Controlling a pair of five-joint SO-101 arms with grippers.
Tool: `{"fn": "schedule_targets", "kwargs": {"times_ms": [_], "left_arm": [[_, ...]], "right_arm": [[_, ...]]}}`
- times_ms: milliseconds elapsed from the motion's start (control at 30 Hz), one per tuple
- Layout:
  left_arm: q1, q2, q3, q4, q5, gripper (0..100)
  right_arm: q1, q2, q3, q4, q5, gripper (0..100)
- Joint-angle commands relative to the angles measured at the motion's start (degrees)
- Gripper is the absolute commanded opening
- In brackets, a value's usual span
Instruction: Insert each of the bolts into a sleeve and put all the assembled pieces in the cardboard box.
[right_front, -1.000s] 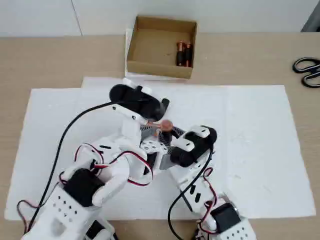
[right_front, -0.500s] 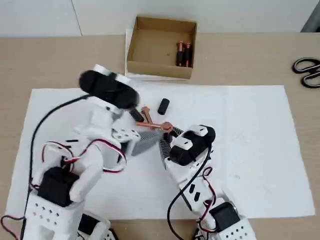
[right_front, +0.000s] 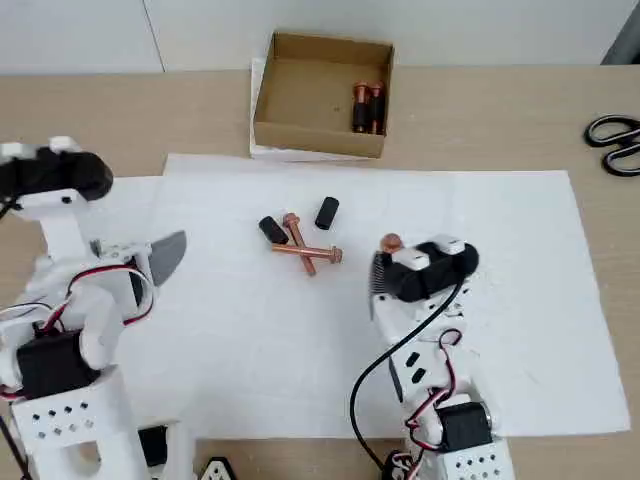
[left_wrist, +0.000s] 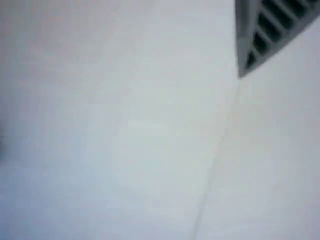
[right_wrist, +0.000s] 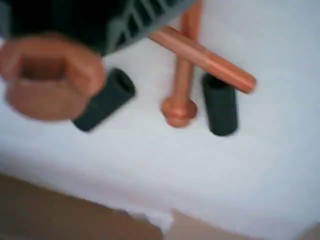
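**Insertion step done**

The right gripper is clamped on a copper bolt over the white sheet — next, by the look of it, it goes into the cardboard box, its shank already in a black sleeve. 2 assembled pieces lie in the cardboard box.

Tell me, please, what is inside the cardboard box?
Inside the cardboard box, two bolts in black sleeves lie side by side near one side wall. The near wall covers a strip of the floor.

copper bolts, black sleeves, brown box
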Motion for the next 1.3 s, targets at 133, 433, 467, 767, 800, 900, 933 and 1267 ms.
{"fn": "schedule_targets", "kwargs": {"times_ms": [133, 433, 467, 767, 800, 900, 933, 1267], "left_arm": [[-0.6, -0.8, 0.9, 5.3, -0.1, 36], [-0.8, -0.8, 0.9, 5.6, -0.1, 36], [-0.8, -0.8, 0.9, 5.6, -0.1, 36], [-0.8, -0.8, 2.0, 6.4, -0.1, 36], [-0.8, -0.8, 2.2, 6.3, -0.1, 36], [-0.8, -0.8, 2.2, 6.3, -0.1, 36], [-0.8, -0.8, 2.2, 6.3, -0.1, 36], [-0.8, -0.8, 2.6, 6.3, -0.1, 36]], "right_arm": [[4.1, 4.3, -20.6, 4.3, 4.3, 0.4], [7.3, 50.3, -52.4, -6.4, 5.4, 0.4], [7.2, 56.0, -56.8, -6.8, 5.3, 0.4], [3.9, 103.3, -95.7, -6.9, 2.2, 0.4], [3.1, 107.5, -100.0, -6.9, 2.1, 0.4], [1.5, 119.6, -111.9, -6.9, 2.1, 0.4], [0.7, 123.0, -115.5, -6.9, 2.1, 0.4], [-2.0, 149.8, -143.2, -7.0, 2.4, 0.4]]}}
